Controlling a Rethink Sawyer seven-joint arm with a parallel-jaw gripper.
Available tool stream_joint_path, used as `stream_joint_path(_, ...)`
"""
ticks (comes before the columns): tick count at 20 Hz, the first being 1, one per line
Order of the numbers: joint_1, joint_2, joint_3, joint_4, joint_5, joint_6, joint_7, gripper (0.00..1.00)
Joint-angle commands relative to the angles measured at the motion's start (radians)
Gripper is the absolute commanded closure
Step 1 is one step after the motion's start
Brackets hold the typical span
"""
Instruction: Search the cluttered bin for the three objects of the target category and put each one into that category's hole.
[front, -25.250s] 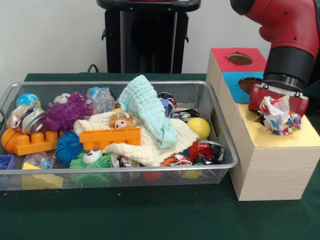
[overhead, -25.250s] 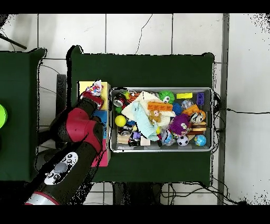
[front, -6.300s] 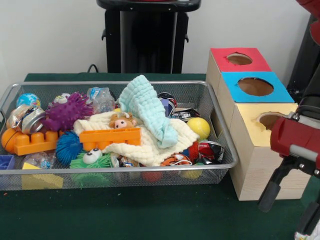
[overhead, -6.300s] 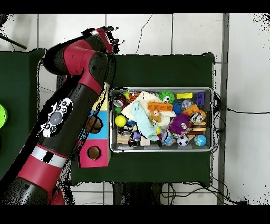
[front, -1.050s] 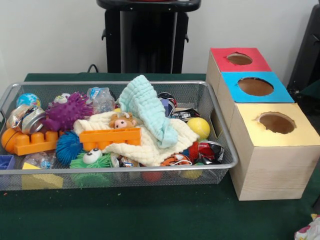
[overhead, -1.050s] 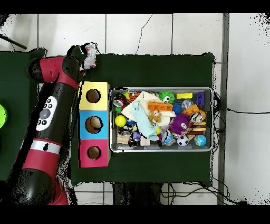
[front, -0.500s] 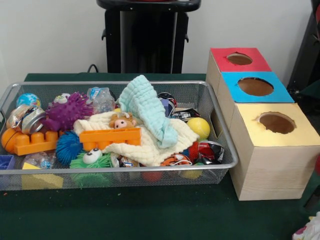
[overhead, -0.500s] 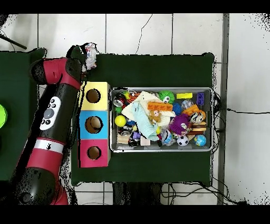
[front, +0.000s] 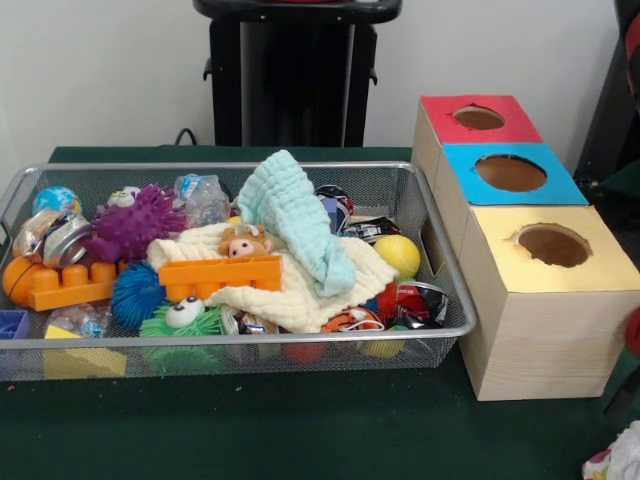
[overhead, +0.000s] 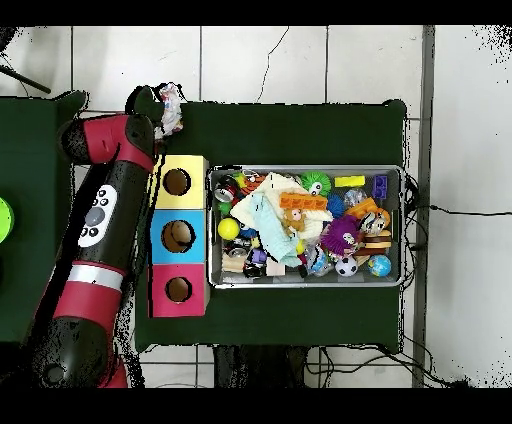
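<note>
Holding: cannot be told; the pincer (overhead: 168, 108) is at a crumpled wrapper (overhead: 171, 104), out past the yellow hole (overhead: 177, 181).
Left: wrapper not dropped in; bin (front: 440, 262) full.

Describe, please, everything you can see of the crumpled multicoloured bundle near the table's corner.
The crumpled bundle is white with red, blue and yellow specks, and looks like thin wrinkled plastic or cloth. In the overhead view it sits at the corner of the green table, beyond the yellow-topped box, at the tip of the red arm. The front view shows only a scrap of it at the lower right edge. Whether the arm holds it cannot be told.
</note>
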Motion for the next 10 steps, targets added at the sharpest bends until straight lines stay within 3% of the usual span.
stream_joint_path(1, -0.004, 0.038, 0.074, 0.034, -0.074, -0.004, 0.066, 0.00)
stream_joint_path(10, 0.019, 0.038, 0.145, 0.079, -0.127, -0.107, 0.048, 0.00)
